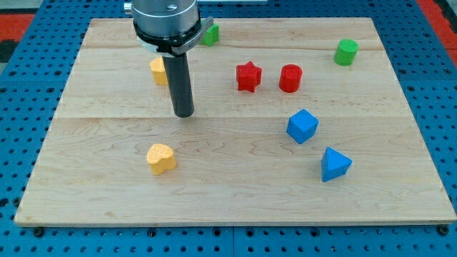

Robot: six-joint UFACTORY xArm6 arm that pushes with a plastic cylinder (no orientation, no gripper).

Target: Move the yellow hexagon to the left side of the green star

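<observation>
The yellow hexagon [158,71] sits near the board's top-left area, partly hidden behind the rod; only its left portion shows, so its shape is taken from the task wording. The green star [210,34] lies at the view's top, just right of the arm's housing and partly masked by it. The hexagon is therefore below and left of the star, close to it but not level with it; in my judgement the task is unfinished and the hexagon needs a push toward the view's top.

My tip [184,114] rests on the wooden board [100,200] just below and right of the hexagon, apart from it as far as can be seen. The rod stands upright beneath the housing. There are no jaws on this rig; nothing is gripped.

The tip's placement appears suited to approaching the hexagon from beneath, though it would need to shift left first.

Other blocks stand well clear:
- a yellow heart [161,158] at lower left
- a red star [248,76] and red cylinder [290,78] at centre
- a green cylinder [346,52] at upper right
- a blue cube [302,126] and a blue pyramid [335,164] at right
</observation>
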